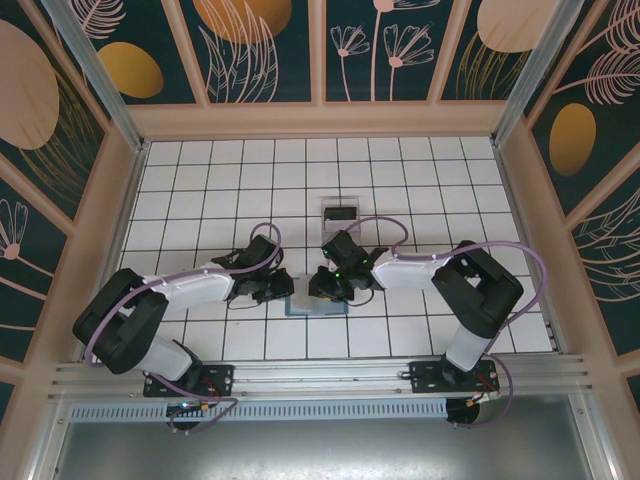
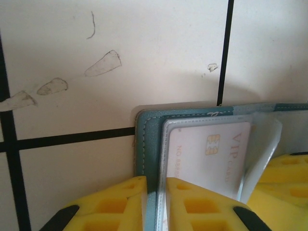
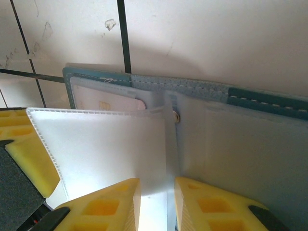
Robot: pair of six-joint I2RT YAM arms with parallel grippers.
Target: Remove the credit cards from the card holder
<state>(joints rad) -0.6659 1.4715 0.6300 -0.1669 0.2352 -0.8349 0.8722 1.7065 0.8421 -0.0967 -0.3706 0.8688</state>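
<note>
Where the two arms meet at the near middle of the white tiled desk (image 1: 200, 170), the teal-blue soft folding card holder (image 1: 306, 304) lies opened out flat on the tiles, with a hand on each side of it.

The left hand (image 2: 155, 187) has its yellow fingers (image 2: 120, 202) part open. They are over the card holder at its stitched teal edge, with the rim of a clear pocket also in the gap between them. Just beyond those fingers, a pale pinkish credit card (image 2: 211, 149) with a gold chip and "VIP CARD" lettering sits inside that pocket.

The right hand (image 3: 156, 187) is likewise part open. It is at a clear plastic sleeve (image 3: 106, 154), which stands lifted off the grey-blue inside of the card holder. The pale card's chip end shows behind the top of the sleeve.

Farther back on the desk, apart from both hands, stands a small transparent plastic tray (image 1: 340, 203). A dark rectangular card (image 1: 342, 213) lies in it.
</note>
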